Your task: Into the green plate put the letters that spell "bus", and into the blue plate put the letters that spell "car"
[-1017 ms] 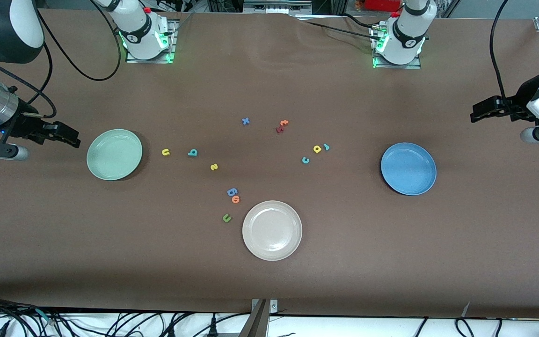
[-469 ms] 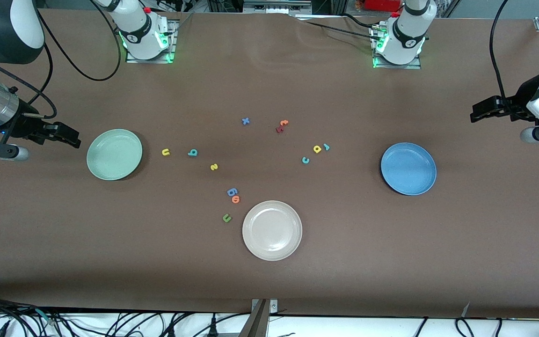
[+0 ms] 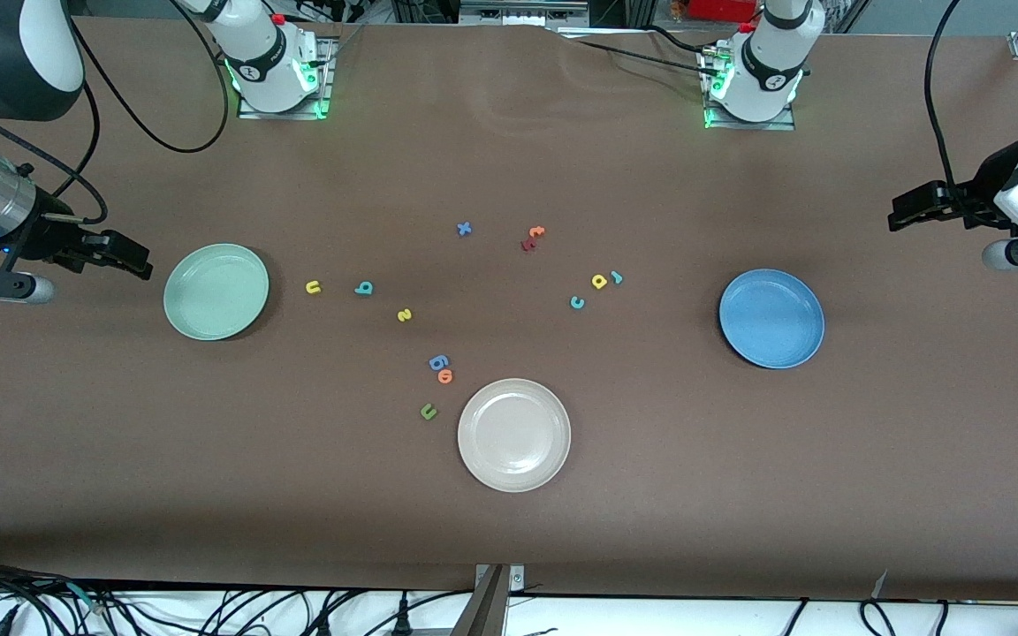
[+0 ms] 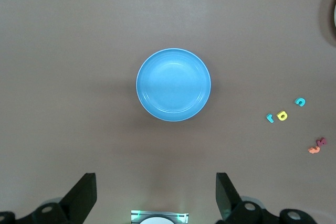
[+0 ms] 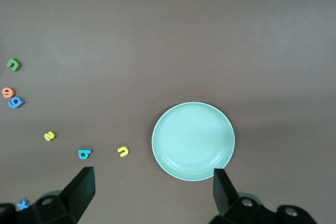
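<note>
Lying beside green plate: open right claw.

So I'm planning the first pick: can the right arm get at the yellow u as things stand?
Probably yes. The right gripper is open and holds nothing, up at its end of the table, next to the green plate. The yellow u lies alone on bare table beside that plate, nothing over it.

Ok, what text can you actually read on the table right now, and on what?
No printed words or labels; only loose foam letters on the table.
"u" yellow, "b" teal, "s" yellow.
"c" teal, "a" yellow, "r" teal.
"x" blue, "u" green.
Blue, orange and dark red pieces: too small to read.
</note>
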You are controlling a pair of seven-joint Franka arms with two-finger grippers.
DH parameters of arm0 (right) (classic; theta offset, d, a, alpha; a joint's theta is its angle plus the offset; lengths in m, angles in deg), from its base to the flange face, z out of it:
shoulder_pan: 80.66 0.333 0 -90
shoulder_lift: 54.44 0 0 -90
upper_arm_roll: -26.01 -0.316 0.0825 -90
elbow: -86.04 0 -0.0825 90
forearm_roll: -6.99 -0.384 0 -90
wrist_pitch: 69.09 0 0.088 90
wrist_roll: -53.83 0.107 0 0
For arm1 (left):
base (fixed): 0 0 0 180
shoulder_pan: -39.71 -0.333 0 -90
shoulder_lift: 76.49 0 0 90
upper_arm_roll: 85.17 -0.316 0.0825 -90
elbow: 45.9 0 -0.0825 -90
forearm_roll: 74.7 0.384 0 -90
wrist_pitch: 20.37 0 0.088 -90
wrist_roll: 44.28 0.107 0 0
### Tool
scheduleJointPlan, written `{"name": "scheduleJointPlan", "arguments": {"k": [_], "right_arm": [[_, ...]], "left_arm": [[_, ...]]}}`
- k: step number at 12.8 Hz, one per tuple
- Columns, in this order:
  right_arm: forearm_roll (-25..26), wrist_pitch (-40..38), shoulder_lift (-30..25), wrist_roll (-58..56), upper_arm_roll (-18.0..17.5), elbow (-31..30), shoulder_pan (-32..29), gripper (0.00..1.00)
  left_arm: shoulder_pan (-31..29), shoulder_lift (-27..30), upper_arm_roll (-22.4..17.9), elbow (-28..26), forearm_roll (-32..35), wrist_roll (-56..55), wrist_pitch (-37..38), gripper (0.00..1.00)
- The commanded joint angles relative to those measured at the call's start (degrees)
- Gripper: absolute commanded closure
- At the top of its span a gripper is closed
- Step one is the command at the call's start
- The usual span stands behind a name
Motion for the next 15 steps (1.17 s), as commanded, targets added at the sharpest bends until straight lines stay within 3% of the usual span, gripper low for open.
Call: {"name": "scheduleJointPlan", "arguments": {"k": [1,15], "right_arm": [[1.60,-0.31,0.19,0.54,0.29,0.70,0.46,0.01],[2.04,1.01,0.54,0.81,0.12,0.53,0.72,0.00]], "left_arm": [[0.27,0.04,-0.09,0.04,-0.75,-0.34,0.41,0.00],[0.27,0.04,-0.18,0.04,-0.75,-0.34,0.41,0.00]]}}
